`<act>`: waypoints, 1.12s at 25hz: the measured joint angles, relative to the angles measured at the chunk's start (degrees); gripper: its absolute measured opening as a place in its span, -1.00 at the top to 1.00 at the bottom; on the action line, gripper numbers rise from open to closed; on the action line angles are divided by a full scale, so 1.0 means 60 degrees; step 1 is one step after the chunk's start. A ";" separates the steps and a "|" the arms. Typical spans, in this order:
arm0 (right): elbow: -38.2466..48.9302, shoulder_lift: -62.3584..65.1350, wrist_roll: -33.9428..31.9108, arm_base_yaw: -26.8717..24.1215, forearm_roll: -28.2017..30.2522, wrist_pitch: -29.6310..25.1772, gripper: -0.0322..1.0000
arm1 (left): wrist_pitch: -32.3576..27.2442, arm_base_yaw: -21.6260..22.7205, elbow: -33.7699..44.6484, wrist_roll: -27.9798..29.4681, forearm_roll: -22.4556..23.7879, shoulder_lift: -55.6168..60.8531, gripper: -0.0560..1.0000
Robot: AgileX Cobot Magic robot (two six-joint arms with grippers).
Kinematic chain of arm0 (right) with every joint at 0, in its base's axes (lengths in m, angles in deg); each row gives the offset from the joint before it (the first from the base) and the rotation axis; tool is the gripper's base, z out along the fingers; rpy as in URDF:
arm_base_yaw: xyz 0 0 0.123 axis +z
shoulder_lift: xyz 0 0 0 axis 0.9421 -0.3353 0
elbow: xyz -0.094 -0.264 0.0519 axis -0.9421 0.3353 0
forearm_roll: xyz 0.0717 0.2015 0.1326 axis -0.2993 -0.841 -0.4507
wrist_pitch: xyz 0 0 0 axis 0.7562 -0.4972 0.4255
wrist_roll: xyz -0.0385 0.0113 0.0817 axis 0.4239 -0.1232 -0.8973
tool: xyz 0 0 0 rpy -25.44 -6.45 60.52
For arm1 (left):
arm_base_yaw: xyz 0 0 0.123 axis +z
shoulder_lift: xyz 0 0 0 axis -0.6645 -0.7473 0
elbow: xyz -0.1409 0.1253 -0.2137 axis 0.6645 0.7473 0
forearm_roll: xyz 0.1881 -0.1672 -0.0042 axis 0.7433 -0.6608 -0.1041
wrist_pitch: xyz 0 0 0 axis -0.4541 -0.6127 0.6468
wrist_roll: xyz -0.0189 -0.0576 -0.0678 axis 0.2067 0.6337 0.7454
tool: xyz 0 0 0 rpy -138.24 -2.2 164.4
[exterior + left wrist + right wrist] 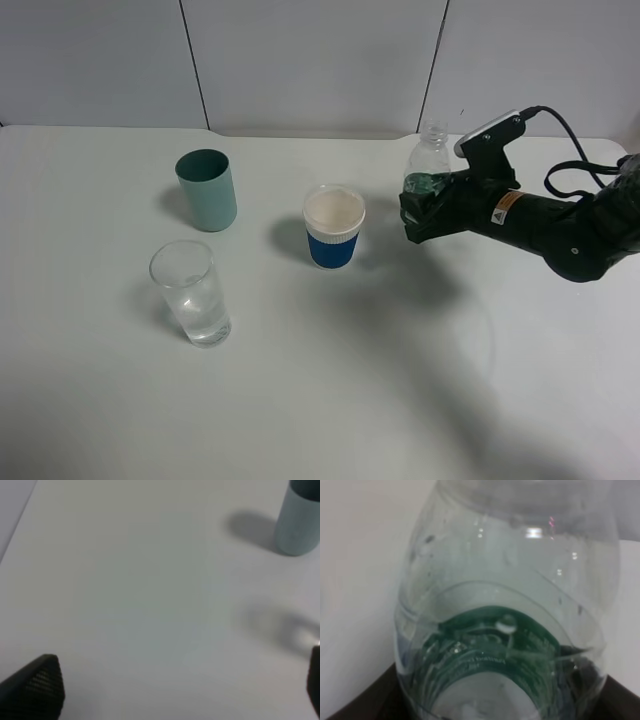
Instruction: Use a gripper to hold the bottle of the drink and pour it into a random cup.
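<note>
1. Nearest the camera in the high view stands the clear glass cup (192, 292), upright on the white table (330, 400) toward its left side, mouth up, with its long axis vertical.
2. Behind it, a little farther back, stands a teal cup (208, 189), upright and open at the top; the left wrist view catches its lower wall (297, 522) at the edge of the picture.
3. To the right of the teal cup, near the table's middle, stands a white paper cup (333, 226) with a blue band around its lower half, also upright.
4. Right of the paper cup and well apart from the glass cup, the right gripper (425, 212) is clamped on the lower body of the bottle (428, 165), over the green label.
5. The bottle's long axis is close to vertical, its narrow neck pointing up and no cap visible on the mouth; whether its base touches the table cannot be told, since the gripper hides it.
6. The right wrist view is filled by the bottle (505, 610), its clear shoulder and green label seen from very near.
7. The left gripper (175, 690) hangs over bare table, its two black fingertips (37, 682) wide apart at opposite edges of its wrist view, holding nothing.
</note>
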 joint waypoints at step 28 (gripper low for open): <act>0.0026 0.2002 -0.0651 0.0000 0.0195 -0.1148 -0.83 | 0.0000 0.0000 0.0000 0.0000 0.0000 0.0000 -0.96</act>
